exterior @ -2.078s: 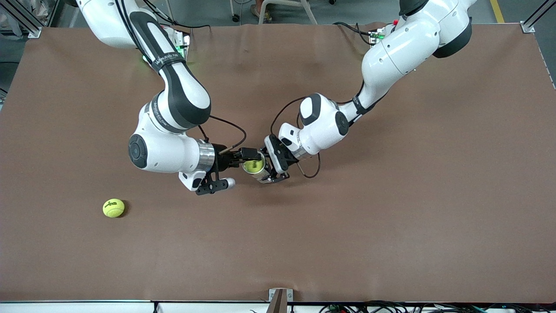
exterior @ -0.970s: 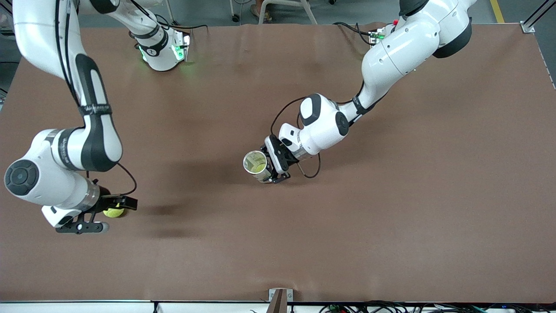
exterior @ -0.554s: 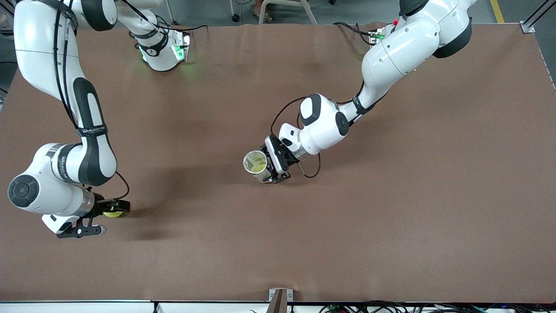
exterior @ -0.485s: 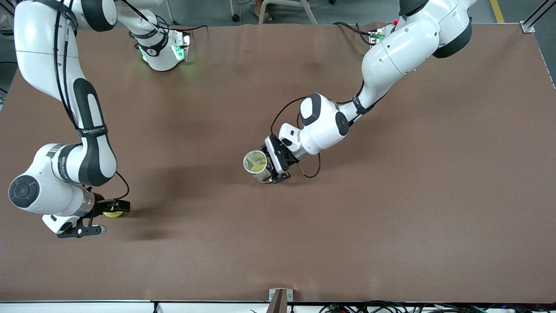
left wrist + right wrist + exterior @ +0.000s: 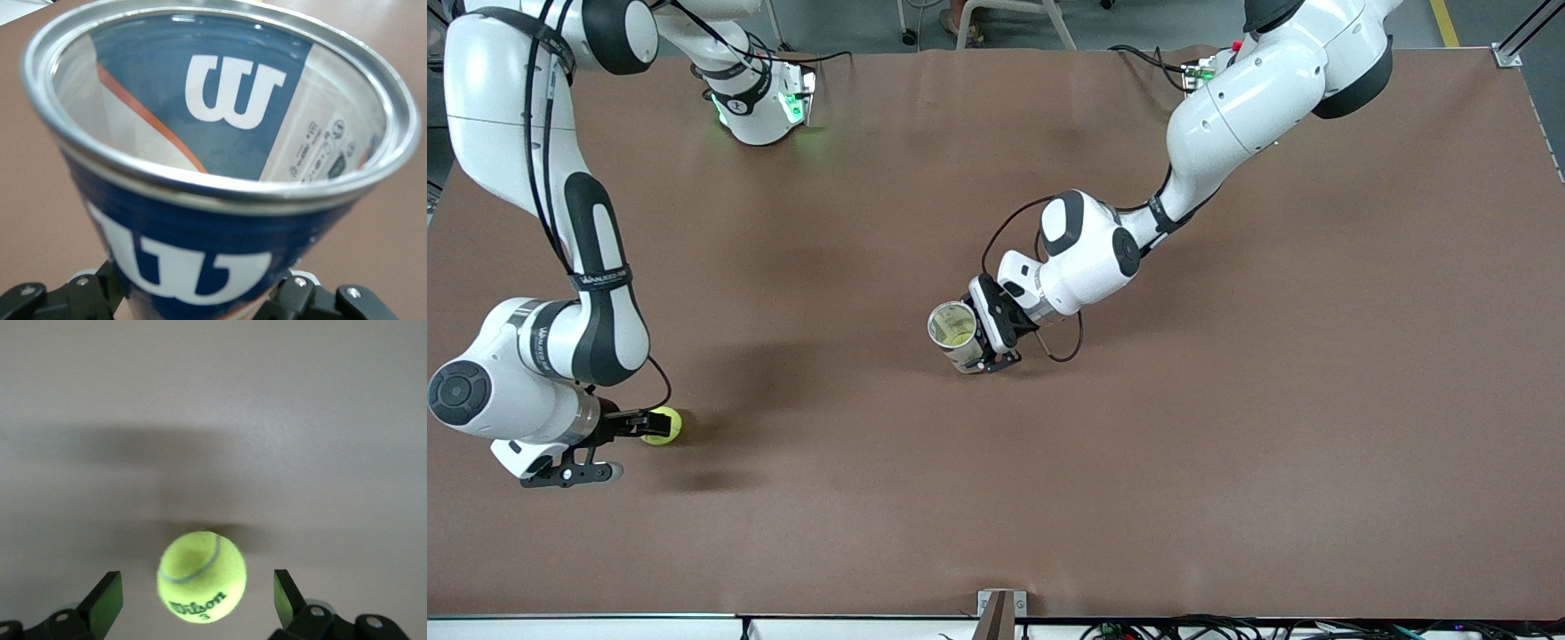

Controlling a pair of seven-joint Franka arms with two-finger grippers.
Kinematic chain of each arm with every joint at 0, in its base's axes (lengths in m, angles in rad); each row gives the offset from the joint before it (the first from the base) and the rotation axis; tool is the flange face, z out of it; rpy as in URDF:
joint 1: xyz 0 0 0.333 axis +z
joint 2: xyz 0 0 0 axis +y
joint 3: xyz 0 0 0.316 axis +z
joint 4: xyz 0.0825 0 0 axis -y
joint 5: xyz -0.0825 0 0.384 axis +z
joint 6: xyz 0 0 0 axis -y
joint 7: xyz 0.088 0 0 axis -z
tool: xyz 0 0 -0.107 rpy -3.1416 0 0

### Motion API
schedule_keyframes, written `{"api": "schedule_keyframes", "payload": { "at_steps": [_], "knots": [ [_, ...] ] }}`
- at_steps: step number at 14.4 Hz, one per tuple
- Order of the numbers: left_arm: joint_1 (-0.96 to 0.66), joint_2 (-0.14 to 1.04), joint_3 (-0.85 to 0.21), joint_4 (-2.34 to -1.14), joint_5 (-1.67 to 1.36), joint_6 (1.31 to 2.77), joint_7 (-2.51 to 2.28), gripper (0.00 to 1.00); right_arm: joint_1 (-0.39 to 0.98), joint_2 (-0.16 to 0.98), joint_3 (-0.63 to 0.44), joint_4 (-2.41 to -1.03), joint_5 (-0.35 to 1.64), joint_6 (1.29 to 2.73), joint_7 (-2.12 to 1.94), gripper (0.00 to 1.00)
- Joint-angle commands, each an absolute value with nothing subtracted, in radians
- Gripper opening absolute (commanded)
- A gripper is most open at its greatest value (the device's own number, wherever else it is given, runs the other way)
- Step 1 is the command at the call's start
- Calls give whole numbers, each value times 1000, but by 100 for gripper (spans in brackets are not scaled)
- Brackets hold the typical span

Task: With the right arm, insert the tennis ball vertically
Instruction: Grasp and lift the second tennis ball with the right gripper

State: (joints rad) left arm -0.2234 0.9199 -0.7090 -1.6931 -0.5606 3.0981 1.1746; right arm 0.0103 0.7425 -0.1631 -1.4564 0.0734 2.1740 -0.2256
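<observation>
A yellow-green tennis ball (image 5: 665, 425) lies on the brown table near the right arm's end. In the right wrist view the ball (image 5: 201, 577) sits between the spread fingers (image 5: 107, 599), with a gap on each side. My right gripper (image 5: 647, 427) is open and still above the ball. My left gripper (image 5: 985, 348) is shut on a blue Wilson can (image 5: 953, 327) at the table's middle and holds it upright with its mouth open. The left wrist view shows the can's rim (image 5: 220, 193) close up. A second yellow-green ball (image 5: 959, 339) shows deep in the can.
The brown table (image 5: 1227, 427) stretches wide toward the left arm's end and toward the front camera. The right arm's base (image 5: 760, 107) with green lights stands at the table's edge farthest from the front camera.
My right arm left the can and swung to the loose ball near its end of the table, then came lower and is still moving, with the ball below its open fingers. The left arm kept holding the can.
</observation>
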Motion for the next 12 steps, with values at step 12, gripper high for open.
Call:
{"api": "schedule_keyframes", "payload": {
  "at_steps": [12],
  "knots": [
    [-221, 922, -715, -1726, -584, 3106, 1190, 83, -12, 793, -140, -1443, 100, 2178, -233, 100]
  ]
}}
